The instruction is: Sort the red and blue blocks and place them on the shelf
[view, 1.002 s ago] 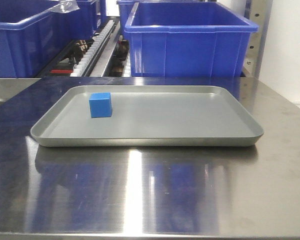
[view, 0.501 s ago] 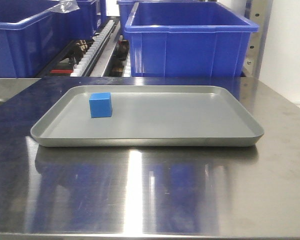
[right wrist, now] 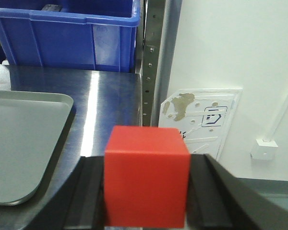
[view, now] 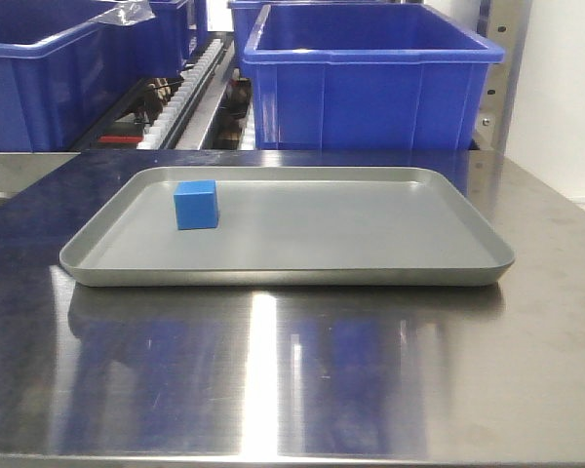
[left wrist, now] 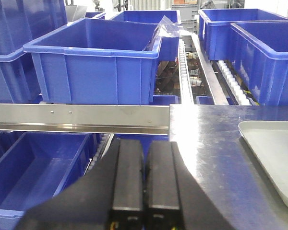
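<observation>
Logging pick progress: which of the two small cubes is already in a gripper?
The red block, clamped in the right gripper. The blue block sits free on the grey tray, with no gripper near it.

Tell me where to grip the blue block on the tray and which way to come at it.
Pinch the blue block across two opposite side faces, straight down from above: it sits flat on the tray, clear of the rim, nothing beside it. The shut, empty left gripper is probably the one to use; the right gripper holds the red block.
</observation>
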Robot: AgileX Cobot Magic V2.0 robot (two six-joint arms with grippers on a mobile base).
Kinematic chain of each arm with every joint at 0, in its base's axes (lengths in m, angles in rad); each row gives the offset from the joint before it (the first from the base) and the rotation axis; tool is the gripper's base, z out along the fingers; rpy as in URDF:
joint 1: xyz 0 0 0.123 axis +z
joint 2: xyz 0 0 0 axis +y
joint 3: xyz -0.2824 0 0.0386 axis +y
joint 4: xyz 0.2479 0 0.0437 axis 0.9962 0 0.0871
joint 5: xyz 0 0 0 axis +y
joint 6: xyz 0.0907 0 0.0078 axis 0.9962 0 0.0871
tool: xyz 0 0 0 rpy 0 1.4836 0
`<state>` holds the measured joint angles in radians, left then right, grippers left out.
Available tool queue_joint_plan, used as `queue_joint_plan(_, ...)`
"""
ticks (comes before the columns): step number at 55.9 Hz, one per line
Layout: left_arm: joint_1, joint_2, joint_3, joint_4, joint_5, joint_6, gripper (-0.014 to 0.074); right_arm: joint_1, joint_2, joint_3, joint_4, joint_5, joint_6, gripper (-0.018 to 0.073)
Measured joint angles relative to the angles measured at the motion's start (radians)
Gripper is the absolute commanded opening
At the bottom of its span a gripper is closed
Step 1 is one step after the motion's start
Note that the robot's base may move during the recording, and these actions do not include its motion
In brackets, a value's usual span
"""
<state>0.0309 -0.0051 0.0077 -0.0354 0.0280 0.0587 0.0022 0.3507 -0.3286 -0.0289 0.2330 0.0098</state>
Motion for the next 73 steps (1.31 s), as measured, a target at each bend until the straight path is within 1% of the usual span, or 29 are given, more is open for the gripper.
queue_joint_plan(14,0.000,0.000,0.000,-0.008,0.000,0.000,0.0080,0.000,0.000,0.000,0.000,0.001,0.000,0.0383)
queue_joint_plan(17,-0.004,0.000,-0.003,-0.008,0.018,0.000,0.0080,0.000,0.000,0.000,0.000,0.001,0.000,0.0383)
queue_joint_plan(22,-0.030,0.014,-0.043,-0.010,0.079,0.000,0.0080,0.000,0.000,0.000,0.000,0.001,0.000,0.0383)
queue_joint_plan(25,-0.052,0.040,-0.077,-0.028,0.102,-0.002,0.0080,0.000,0.000,0.000,0.000,0.001,0.000,0.0383)
queue_joint_plan(30,-0.105,0.112,-0.151,-0.041,0.144,-0.043,0.0080,0.000,0.000,0.000,0.000,0.001,0.000,0.0383)
queue_joint_plan(36,-0.166,0.228,-0.239,-0.047,0.215,-0.071,0.0080,0.000,0.000,0.000,0.000,0.001,0.000,0.0383)
queue_joint_plan(42,-0.228,0.375,-0.320,-0.047,0.292,-0.077,0.0080,0.000,0.000,0.000,0.000,0.002,0.000,0.0383)
queue_joint_plan(53,-0.318,0.675,-0.453,-0.047,0.326,-0.080,0.0080,0.000,0.000,0.000,0.000,0.002,0.000,0.0383)
queue_joint_plan(59,-0.352,0.811,-0.534,-0.047,0.342,-0.080,0.0080,0.000,0.000,0.000,0.000,0.002,0.000,0.0383)
queue_joint_plan(65,-0.383,0.965,-0.649,-0.047,0.395,-0.095,0.0080,0.000,0.000,0.000,0.000,0.002,0.000,0.0383)
queue_joint_plan(69,-0.399,1.054,-0.726,-0.047,0.427,-0.122,0.0080,0.000,0.000,0.000,0.000,0.002,0.000,0.0383)
queue_joint_plan(73,-0.414,1.144,-0.810,-0.042,0.454,-0.172,0.0080,0.000,0.000,0.000,0.000,0.002,0.000,0.0383)
